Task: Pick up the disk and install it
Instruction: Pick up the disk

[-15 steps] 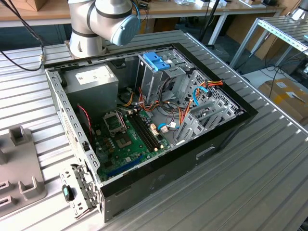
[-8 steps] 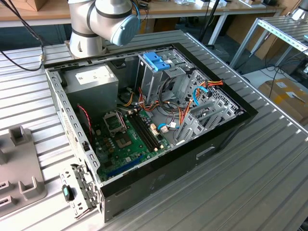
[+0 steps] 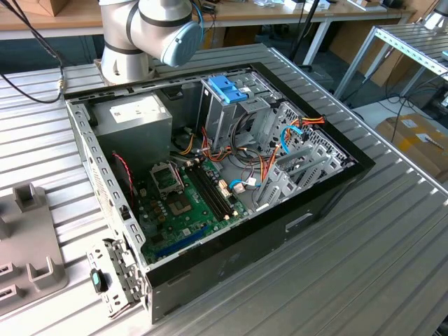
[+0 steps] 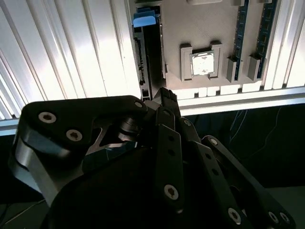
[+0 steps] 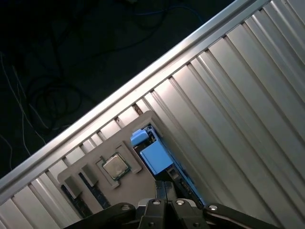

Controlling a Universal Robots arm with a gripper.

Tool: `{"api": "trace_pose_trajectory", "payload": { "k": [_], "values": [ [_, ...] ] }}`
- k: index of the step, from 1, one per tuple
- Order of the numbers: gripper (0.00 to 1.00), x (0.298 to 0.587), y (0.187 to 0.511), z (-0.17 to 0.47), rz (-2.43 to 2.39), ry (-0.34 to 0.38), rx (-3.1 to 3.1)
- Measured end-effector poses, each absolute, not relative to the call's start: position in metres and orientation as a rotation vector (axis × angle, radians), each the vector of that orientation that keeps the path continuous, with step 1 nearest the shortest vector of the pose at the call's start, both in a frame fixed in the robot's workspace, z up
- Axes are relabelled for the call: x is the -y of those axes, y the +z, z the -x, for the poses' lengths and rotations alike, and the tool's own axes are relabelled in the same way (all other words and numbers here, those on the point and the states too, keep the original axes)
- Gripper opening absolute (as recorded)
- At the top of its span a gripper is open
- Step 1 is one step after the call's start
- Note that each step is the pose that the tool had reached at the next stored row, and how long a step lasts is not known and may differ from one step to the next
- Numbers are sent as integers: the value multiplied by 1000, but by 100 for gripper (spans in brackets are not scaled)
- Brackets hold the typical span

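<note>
Three views, taken in turn.

Exterior view: the arm (image 3: 150, 28) is rising out of the picture behind the open computer case (image 3: 210, 175), which is lying on the ribbed table (image 3: 364, 266). A grey holder tray (image 3: 31, 269) is sitting at the exterior view's left edge, well apart from the drive cage (image 3: 217, 119). Risk, my judgement: cables (image 3: 308, 121) are crowding the bays beside that cage, so a disk brought in there could be snagging on them or entering crooked.

Second wrist view: the gripper (image 4: 164, 93) is hanging over the tray's edge with its jaws drawn together and nothing between them. The disk (image 4: 144, 20) is standing on edge in a slot along the tray's side. Its blue end is pointing away from the gripper and its near end is showing just beside the gripper's tip, not between the jaws. Risk: jaws this close together would be striking the disk's upper edge or the slot wall instead of straddling it. The processor (image 4: 202, 63) and memory sticks (image 4: 239, 33) are sitting near enough to be knocked.

First wrist view: the gripper (image 5: 166, 185) is again looking closed and empty. The disk (image 5: 153, 153) is running lengthwise from just ahead of the tip to behind it, so the gripper is sitting over about the disk's middle. Risk: a hold taken far from the middle could be tilting the disk and jamming it in its slot.
</note>
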State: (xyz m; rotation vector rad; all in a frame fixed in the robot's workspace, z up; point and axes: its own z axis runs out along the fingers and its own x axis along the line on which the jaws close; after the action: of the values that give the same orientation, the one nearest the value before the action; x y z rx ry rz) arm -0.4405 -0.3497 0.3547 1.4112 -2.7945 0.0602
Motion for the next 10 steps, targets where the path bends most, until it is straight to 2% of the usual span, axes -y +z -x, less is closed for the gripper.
{"api": "trace_pose_trajectory", "payload": {
  "k": [10],
  "values": [
    [11,350,355,440,-1600,61,2694]
  ]
}}
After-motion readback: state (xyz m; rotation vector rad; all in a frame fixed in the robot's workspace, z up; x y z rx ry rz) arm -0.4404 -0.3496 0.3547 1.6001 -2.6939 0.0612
